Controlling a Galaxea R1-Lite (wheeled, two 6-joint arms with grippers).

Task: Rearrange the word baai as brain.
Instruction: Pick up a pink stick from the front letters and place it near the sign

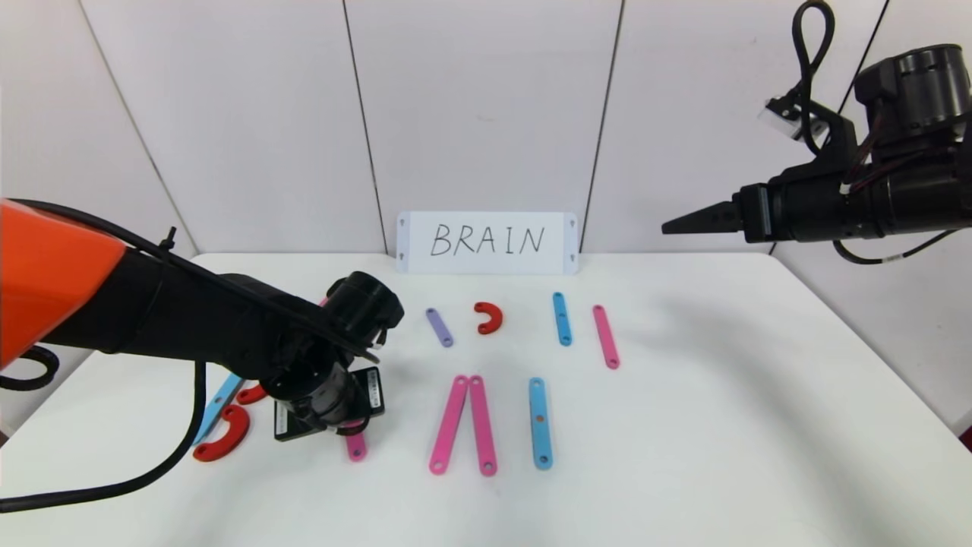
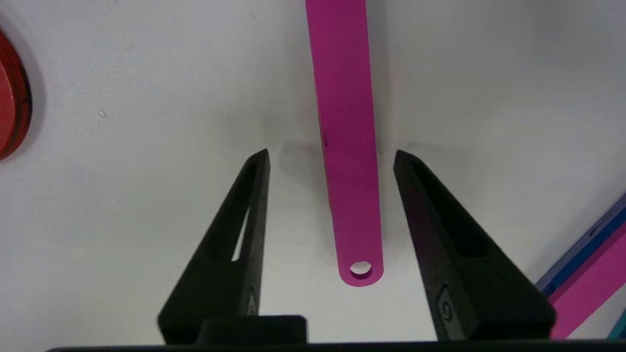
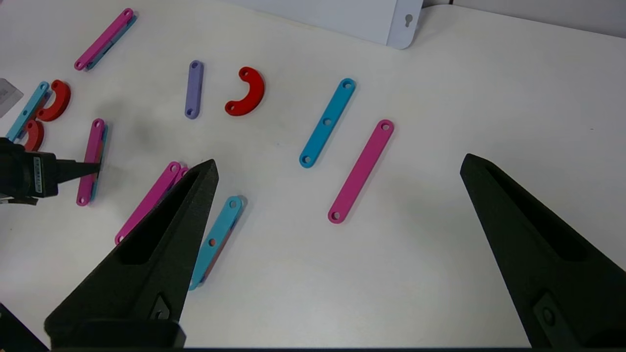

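The left gripper hangs low over the white desk at about 8 o'clock, its jaws apart on either side of a pink strip without touching it. The right gripper is raised at 2 o'clock, jaws wide apart and empty. The remaining letter strips lie around the desk's centre, below the BRAIN card.

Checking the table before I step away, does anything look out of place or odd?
Nothing broken or spilled. The red half-ring and purple strip lie loose in the back row, belonging to no letter. The left gripper straddles a pink strip, jaws open.
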